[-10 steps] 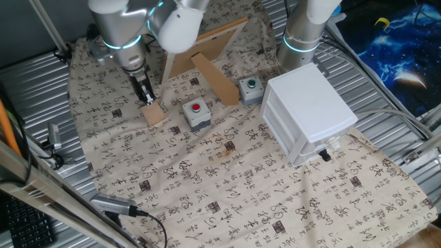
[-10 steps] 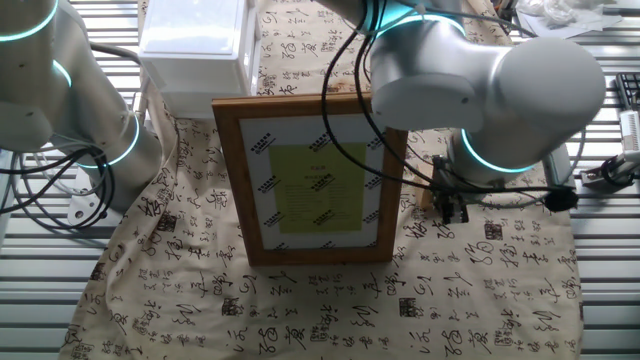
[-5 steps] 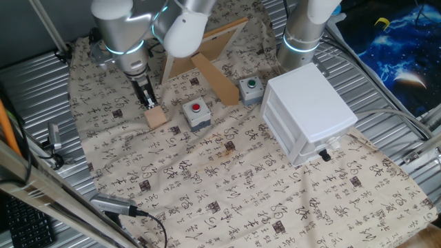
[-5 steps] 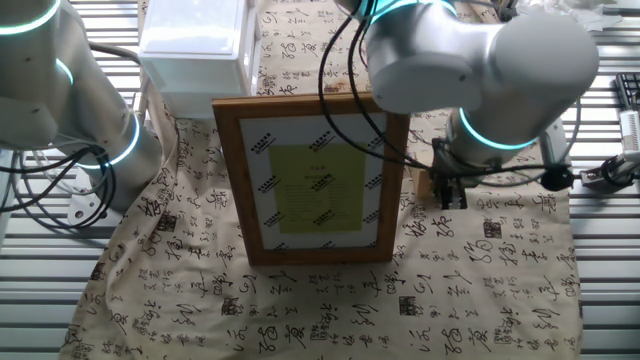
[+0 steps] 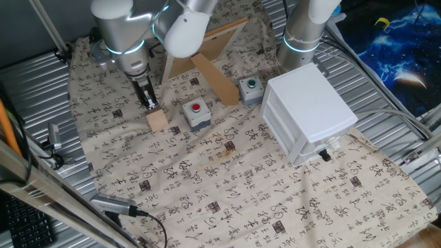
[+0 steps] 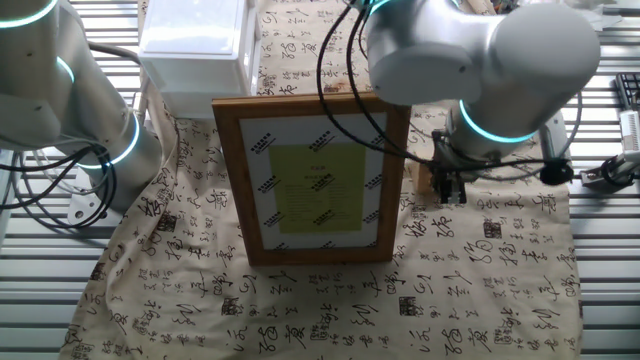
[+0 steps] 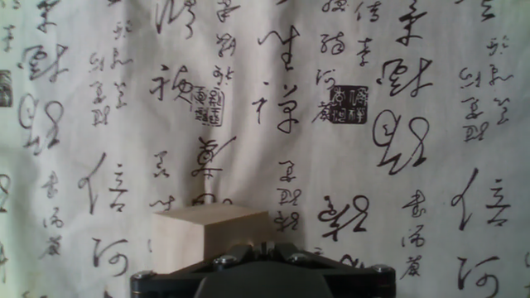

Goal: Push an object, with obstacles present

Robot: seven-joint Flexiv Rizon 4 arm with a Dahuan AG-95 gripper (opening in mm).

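The small tan wooden block point(image 5: 157, 118) lies on the printed cloth, left of the red-button box point(image 5: 196, 113). My gripper point(image 5: 149, 102) points down with its fingers together, tips touching the block's far upper edge. In the hand view the block point(image 7: 211, 237) sits just ahead of the shut fingertips point(image 7: 248, 252). In the other fixed view the gripper point(image 6: 452, 190) hangs right of the wooden frame point(image 6: 315, 180), and only a sliver of the block point(image 6: 424, 186) shows past the frame's edge.
The green-button box point(image 5: 249, 87) stands beside the frame's strut point(image 5: 215, 77). The large white drawer cabinet point(image 5: 310, 114) fills the right side. A second arm's base point(image 5: 302, 38) stands at the back. Ribbed metal table point(image 5: 41, 96) surrounds the cloth.
The gripper has slid a little toward the near right with the block ahead of it; the block has shifted slightly that way. Nothing else has moved.
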